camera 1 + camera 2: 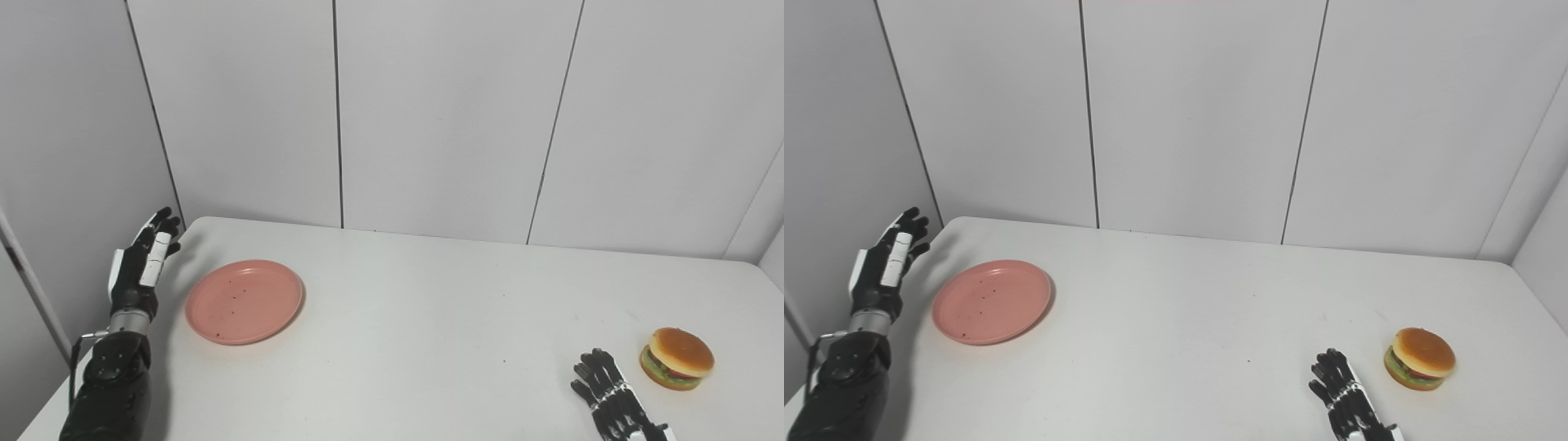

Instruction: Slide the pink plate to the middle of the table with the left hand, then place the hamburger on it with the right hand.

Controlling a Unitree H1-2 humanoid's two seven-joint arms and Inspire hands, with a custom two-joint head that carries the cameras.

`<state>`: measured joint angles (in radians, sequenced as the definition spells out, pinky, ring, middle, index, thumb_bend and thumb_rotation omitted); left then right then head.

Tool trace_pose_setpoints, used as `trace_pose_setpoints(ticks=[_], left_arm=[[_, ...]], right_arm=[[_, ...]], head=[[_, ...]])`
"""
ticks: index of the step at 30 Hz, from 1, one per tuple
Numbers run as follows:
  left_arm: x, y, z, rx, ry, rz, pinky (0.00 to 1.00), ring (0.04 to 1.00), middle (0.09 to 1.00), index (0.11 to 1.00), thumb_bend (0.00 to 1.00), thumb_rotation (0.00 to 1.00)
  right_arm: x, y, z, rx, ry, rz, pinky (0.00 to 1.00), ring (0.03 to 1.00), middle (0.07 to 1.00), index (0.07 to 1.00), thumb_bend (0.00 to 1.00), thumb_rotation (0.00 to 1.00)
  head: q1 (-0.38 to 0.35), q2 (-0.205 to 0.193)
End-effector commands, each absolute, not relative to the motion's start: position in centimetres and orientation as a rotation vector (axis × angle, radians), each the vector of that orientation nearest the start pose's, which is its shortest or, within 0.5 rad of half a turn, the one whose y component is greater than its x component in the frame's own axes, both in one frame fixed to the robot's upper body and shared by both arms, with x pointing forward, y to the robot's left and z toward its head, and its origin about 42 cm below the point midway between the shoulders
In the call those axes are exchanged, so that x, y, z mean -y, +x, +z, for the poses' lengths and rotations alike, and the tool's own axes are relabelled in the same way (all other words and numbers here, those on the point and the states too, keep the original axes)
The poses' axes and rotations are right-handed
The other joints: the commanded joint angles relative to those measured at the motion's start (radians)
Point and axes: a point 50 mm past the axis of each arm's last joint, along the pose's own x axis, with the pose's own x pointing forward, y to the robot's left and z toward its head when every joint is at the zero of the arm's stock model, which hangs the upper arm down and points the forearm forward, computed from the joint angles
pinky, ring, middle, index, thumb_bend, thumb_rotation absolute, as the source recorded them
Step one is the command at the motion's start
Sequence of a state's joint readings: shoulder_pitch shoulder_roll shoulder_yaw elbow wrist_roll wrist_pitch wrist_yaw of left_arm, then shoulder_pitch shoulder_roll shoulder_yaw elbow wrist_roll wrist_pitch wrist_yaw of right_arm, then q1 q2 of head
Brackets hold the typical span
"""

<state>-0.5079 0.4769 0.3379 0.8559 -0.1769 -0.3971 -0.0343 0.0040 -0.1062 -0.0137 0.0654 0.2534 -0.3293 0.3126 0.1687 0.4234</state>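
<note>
The pink plate (pixel 244 300) lies flat on the left part of the white table (pixel 429 318), with a few dark specks on it. My left hand (pixel 142 260) is raised at the table's left edge, just left of the plate and apart from it, fingers straight and open. The hamburger (pixel 677 358) sits near the front right of the table. My right hand (pixel 612 398) rests open on the table just left of the hamburger, not touching it, and holds nothing.
Grey wall panels (pixel 429 116) stand right behind the table's far edge and along its left side. The table's left edge runs under my left arm (pixel 110 392). The front right corner lies beyond the hamburger.
</note>
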Motion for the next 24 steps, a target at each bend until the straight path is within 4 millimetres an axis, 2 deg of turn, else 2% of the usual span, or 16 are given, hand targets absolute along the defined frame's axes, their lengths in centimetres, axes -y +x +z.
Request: trace_pose_setpoints(ticks=[1,8,12,20,24], left_arm=[[-48.7,42.7,20.0,0.329,0.137,0.401,0.87,0.898,0.867,0.854,0.93,0.86],[-49.8,43.0,18.0,0.236,0.040,0.439,0.88,0.904,0.855,0.847,0.95,0.84],[-49.4,43.4,17.2,0.192,0.049,0.427,0.83,0.899,0.855,0.846,0.94,0.86],[-48.0,43.7,16.0,0.159,0.047,0.385,0.92,0.899,0.851,0.850,0.91,0.85],[-47.3,43.9,15.4,0.139,0.051,0.357,0.90,0.900,0.866,0.855,0.92,0.85]], right_arm=[[26.4,30.2,8.0,0.151,0.075,0.193,0.92,0.932,0.932,0.932,0.91,0.89],[26.6,30.2,8.0,0.147,0.079,0.191,0.93,0.936,0.936,0.928,0.91,0.88],[26.5,30.1,8.0,0.149,0.082,0.193,0.93,0.935,0.937,0.930,0.91,0.88],[26.3,30.0,8.2,0.152,0.084,0.193,0.92,0.932,0.932,0.926,0.91,0.88],[26.2,29.9,8.3,0.152,0.087,0.191,0.92,0.929,0.928,0.920,0.91,0.88]], head=[[-0.002,0.002],[-0.004,0.008],[-0.009,0.013],[-0.016,0.020],[-0.021,0.023]])
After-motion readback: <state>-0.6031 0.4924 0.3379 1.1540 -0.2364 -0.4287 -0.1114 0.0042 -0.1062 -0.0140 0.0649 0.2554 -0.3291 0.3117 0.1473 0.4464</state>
